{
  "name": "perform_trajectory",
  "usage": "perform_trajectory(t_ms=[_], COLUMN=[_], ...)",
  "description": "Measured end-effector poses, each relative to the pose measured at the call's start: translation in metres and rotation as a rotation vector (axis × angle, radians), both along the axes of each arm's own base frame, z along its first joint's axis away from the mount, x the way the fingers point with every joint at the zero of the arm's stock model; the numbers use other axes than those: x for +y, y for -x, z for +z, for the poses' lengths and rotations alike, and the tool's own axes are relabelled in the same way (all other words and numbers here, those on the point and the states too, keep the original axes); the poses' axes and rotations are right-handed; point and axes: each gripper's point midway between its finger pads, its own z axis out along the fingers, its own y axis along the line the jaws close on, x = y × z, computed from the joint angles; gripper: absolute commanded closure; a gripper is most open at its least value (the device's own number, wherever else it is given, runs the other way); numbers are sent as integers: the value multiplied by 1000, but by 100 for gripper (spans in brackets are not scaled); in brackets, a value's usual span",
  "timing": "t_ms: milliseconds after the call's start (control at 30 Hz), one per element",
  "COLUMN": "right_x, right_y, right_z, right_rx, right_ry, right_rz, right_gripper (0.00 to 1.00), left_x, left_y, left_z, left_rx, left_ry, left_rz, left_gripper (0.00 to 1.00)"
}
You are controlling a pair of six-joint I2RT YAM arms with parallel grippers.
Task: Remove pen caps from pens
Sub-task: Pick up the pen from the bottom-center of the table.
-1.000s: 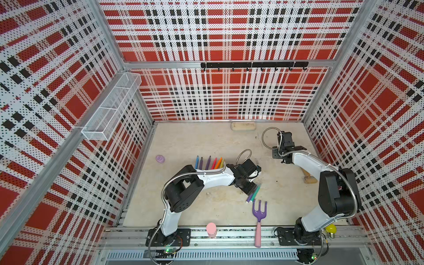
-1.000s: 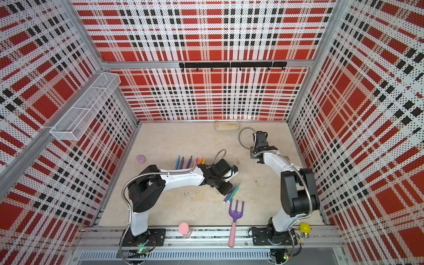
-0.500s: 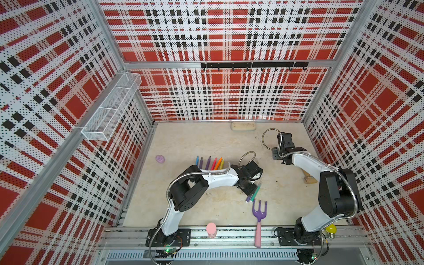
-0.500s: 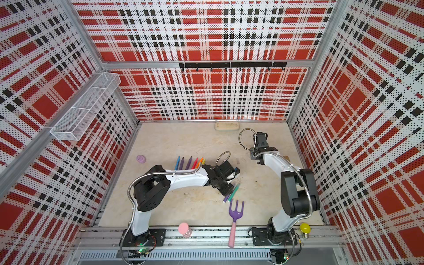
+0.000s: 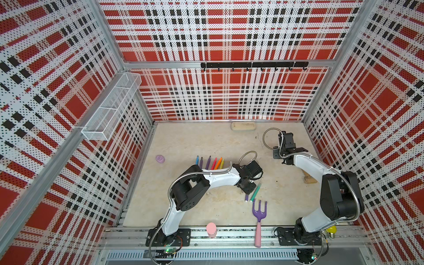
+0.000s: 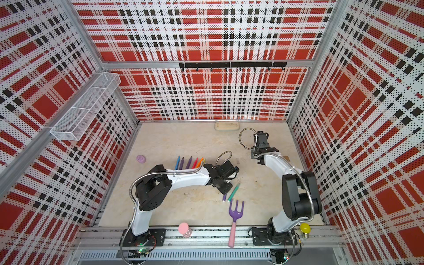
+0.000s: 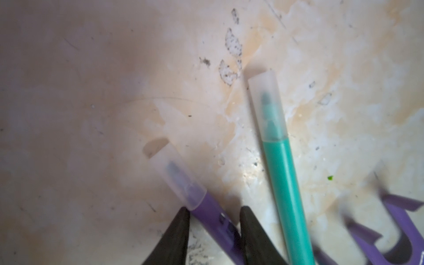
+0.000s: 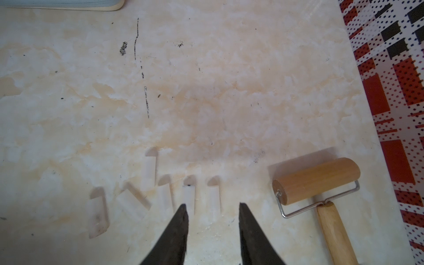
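Left pincer is straddling purple pen, cap just ahead; can't tell if clamping. Right pincer is hovering parted, empty, over loose caps. Next likely needing firm clamp, then right pulling cap.

The surface has a smooth, cream marble-look finish, scuffed and speckled. Beside the left tool, the teal pen is smooth matt plastic and its cap is frosted. Beside the right tool, the roller is bare wood on metal wire.

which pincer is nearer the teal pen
Left. The left pincer sits around the purple pen right beside the teal pen; the right pincer is far off, at the loose pen caps.
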Motion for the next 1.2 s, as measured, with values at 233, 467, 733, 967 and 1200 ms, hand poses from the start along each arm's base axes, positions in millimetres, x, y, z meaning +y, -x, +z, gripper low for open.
perform_trajectory(t_ms=[233,467,733,967,1200], right_x=[0,0,0,0,0], right_y=[0,1,1,0,0], right_z=[0,-1,-3,-2,-2], right_rx=[-1,2,3,-4,-6], right_ry=[-1,0,0,-1,-1], right_rz=[0,0,0,0,0], right_gripper=[60,60,59,59,59], left_x=[8,16,16,13,15], left_y=[10,24,38,53,50], left_z=[0,0,0,0,-2], left_rx=[20,52,90,122,128], left_ry=[-5,-3,8,14,17], left_rz=[42,65,76,72,95], left_gripper=[57,56,57,66,72])
